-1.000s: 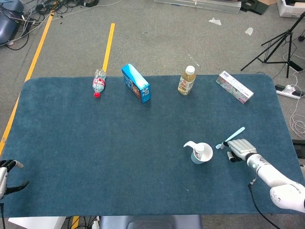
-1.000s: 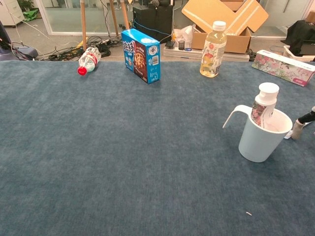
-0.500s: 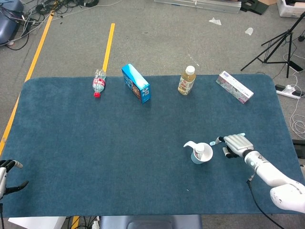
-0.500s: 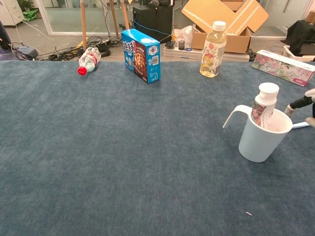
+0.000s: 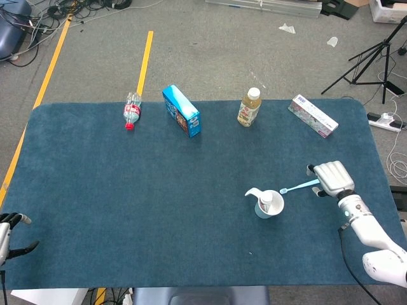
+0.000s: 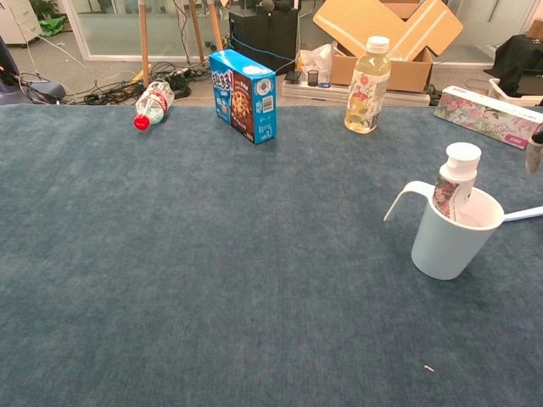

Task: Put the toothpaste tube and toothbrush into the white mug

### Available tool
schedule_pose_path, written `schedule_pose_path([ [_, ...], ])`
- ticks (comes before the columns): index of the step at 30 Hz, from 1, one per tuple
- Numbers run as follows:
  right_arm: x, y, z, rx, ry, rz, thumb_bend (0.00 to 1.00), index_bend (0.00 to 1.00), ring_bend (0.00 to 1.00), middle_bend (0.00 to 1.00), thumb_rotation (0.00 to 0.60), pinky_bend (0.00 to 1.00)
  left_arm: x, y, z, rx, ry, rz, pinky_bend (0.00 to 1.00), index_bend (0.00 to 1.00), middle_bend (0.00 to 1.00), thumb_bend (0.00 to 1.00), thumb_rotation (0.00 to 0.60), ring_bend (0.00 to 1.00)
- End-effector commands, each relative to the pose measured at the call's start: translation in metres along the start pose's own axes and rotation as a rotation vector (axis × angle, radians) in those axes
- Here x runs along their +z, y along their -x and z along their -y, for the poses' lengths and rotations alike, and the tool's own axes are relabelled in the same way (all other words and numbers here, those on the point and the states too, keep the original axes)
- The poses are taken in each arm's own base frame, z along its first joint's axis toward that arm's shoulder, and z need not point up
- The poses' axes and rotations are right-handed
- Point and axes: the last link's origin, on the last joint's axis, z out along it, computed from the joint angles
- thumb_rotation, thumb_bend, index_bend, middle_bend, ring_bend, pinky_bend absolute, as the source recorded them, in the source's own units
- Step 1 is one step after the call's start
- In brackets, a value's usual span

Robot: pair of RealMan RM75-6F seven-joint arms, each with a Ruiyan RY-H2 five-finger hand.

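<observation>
"Two hands show. What is each one doing?"

"The right hand (image 5: 332,177) pinches the toothbrush (image 5: 300,187) by its far end. The brush sticks out from the fingers (image 5: 313,170) toward the mug (image 6: 450,237), and its tip rests on the table beside the mug. The left hand (image 5: 9,234) sits at the near left edge of the table (image 5: 114,210), fingers apart, holding nothing."

"Where is the toothpaste?"

"The toothpaste tube (image 6: 456,180) stands in the mug, white cap up. The mug's handle points away from the right hand's fingers."

"What else is around?"

"Far from the fingers, along the back edge, lie a small bottle with a red cap (image 5: 131,111), a blue box (image 5: 181,111), a yellow drink bottle (image 5: 249,107) and a flowery box (image 5: 313,115). The flowery box is closest to the right hand. Nothing sits between the fingers and the mug but the brush."
</observation>
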Motion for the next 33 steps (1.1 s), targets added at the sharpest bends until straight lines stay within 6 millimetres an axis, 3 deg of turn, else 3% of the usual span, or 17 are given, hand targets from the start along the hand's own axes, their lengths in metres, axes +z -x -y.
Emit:
schedule_pose_path([
  [1,0.008,0.012,0.001,-0.042,0.014,-0.021,0.13,0.45,1.00,1.00,0.600,1.00,0.000,0.000,0.000,-0.001,0.001,-0.001,0.35,0.43,0.40,0.00,0.600,0.31],
  [12,0.025,0.029,0.008,-0.031,0.001,0.001,0.10,0.52,1.00,1.00,0.600,1.00,0.000,0.000,0.001,-0.002,-0.001,-0.001,0.35,0.43,0.40,0.00,0.600,0.31],
  [33,0.046,0.040,0.023,-0.029,0.002,0.073,0.19,0.54,1.00,1.00,0.600,1.00,-0.001,-0.002,0.002,-0.009,-0.002,-0.002,0.35,0.43,0.40,0.00,0.600,0.31],
])
